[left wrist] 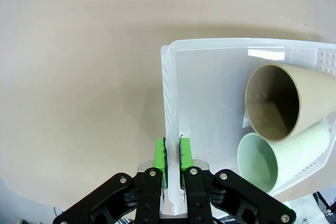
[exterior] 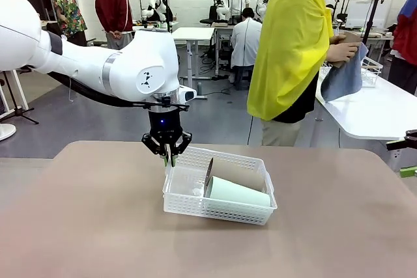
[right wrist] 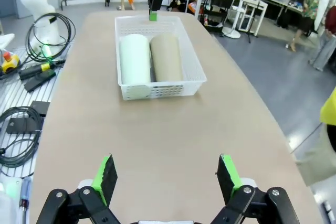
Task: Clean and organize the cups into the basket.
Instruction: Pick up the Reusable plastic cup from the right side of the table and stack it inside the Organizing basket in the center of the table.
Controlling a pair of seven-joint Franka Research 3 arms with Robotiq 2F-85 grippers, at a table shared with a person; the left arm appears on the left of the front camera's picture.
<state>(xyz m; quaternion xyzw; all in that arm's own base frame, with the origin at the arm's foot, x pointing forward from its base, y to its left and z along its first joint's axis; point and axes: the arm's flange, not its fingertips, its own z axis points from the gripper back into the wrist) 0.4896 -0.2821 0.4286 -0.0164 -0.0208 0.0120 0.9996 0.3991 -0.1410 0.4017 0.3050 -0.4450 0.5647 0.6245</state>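
Left tool (left wrist: pixel 172 157) clamped on the basket (left wrist: pixel 236 41) end wall. Green cup (left wrist: pixel 262 161) and brown cup (left wrist: pixel 283 103) lie side by side inside. Right tool (right wrist: pixel 168 176) spread wide over the desk (right wrist: pixel 173 124), well apart. Two cups are in, but the person in yellow holds another, probably still to go in.

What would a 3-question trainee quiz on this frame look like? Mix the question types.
1. True or false: the left gripper is clamped on an end wall of the basket.
2. How do the mint cup and the brown cup lie?
A) upright on the table
B) on their sides, side by side in the basket
C) nested one inside the other
3. In one word, is the right gripper open or shut?
Key: 1 true; 2 B; 3 open.
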